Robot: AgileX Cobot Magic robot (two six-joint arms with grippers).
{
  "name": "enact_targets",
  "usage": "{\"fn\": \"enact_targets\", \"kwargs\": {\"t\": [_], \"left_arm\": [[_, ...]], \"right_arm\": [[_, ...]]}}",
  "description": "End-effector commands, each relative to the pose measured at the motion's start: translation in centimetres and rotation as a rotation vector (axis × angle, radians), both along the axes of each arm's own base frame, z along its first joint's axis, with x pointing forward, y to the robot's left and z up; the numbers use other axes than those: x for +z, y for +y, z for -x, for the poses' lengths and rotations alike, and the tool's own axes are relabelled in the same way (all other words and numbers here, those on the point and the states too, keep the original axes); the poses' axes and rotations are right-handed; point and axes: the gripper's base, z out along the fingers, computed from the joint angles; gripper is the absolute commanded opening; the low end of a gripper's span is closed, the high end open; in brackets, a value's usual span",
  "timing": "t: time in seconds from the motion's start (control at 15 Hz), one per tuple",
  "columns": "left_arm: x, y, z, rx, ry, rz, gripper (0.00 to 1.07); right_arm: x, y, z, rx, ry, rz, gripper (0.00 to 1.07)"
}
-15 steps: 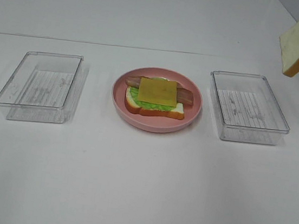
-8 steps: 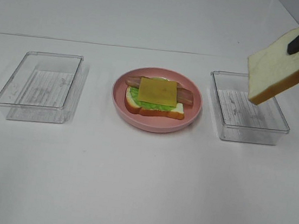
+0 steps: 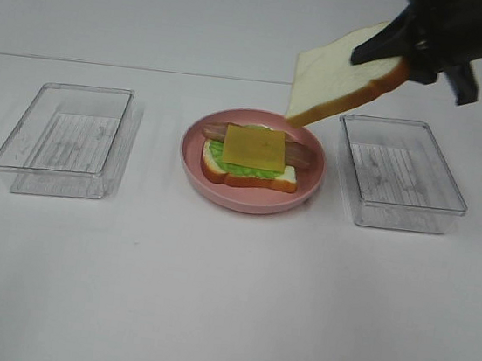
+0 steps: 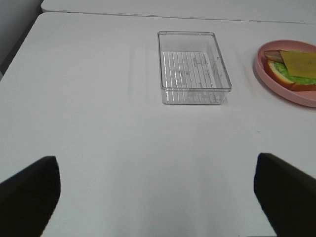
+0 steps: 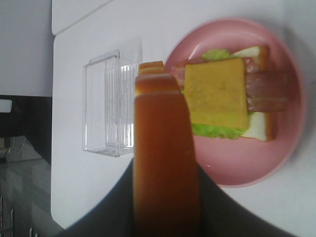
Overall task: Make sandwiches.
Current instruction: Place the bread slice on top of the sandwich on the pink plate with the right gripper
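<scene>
Your open sandwich (image 3: pixel 253 157), bread under lettuce, bacon and cheese, sits on the pink plate (image 3: pixel 311 185) at centre frame. The right gripper (image 3: pixel 389 51) pinches a tilted bread slice (image 3: pixel 337 78), now moved left over the plate's upper-right rim. The left gripper (image 4: pixel 158 197) stands spread above bare desk (image 3: pixel 226 302).

Surface: plain white tabletop (image 3: pixel 226 302)
Centre: round pink plate (image 3: pixel 247 201)
Sides: two clear rectangular plastic trays, left (image 3: pixel 66 137), right (image 3: pixel 400 174)
</scene>
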Motion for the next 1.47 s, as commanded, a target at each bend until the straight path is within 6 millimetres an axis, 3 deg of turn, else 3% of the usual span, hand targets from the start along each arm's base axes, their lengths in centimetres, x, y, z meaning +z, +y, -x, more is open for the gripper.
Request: {"fn": "enact_targets", "kwargs": {"t": [0.07, 0.27, 0.33, 0.53, 0.8, 1.33, 1.4, 1.47], "left_arm": [[0.0, -0.1, 0.2, -0.003, -0.027, 0.012, 1.00], [0.0, -0.1, 0.2, -0.003, -0.027, 0.012, 1.00], [0.0, -0.1, 0.2, -0.003, -0.027, 0.012, 1.00], [0.0, -0.1, 0.2, -0.003, -0.027, 0.012, 1.00], [0.0, -0.1, 0.2, -0.003, -0.027, 0.012, 1.00], [0.0, -0.1, 0.2, -0.003, -0.027, 0.012, 1.00], [0.0, -0.1, 0.2, -0.003, -0.027, 0.012, 1.00], [0.0, -0.1, 0.2, -0.003, -0.027, 0.012, 1.00]], "right_arm": [[-2.0, 4.2, -2.0, 0.084, 0.000, -0.033, 0.00], [-4.2, 5.8, -4.6, 0.125, 0.038, -0.052, 0.00], [-5.4, 6.2, -6.6, 0.106, 0.058, -0.066, 0.00], [-7.1, 6.6, -7.9, 0.085, 0.113, -0.090, 0.00], [-9.4, 8.0, -7.7, 0.113, 0.171, -0.082, 0.00], [-10.2, 8.1, -7.6, 0.107, 0.164, 0.004, 0.00], [-10.2, 8.1, -7.6, 0.107, 0.163, 0.012, 0.01], [-10.2, 8.1, -7.6, 0.107, 0.163, 0.012, 0.09]]}}
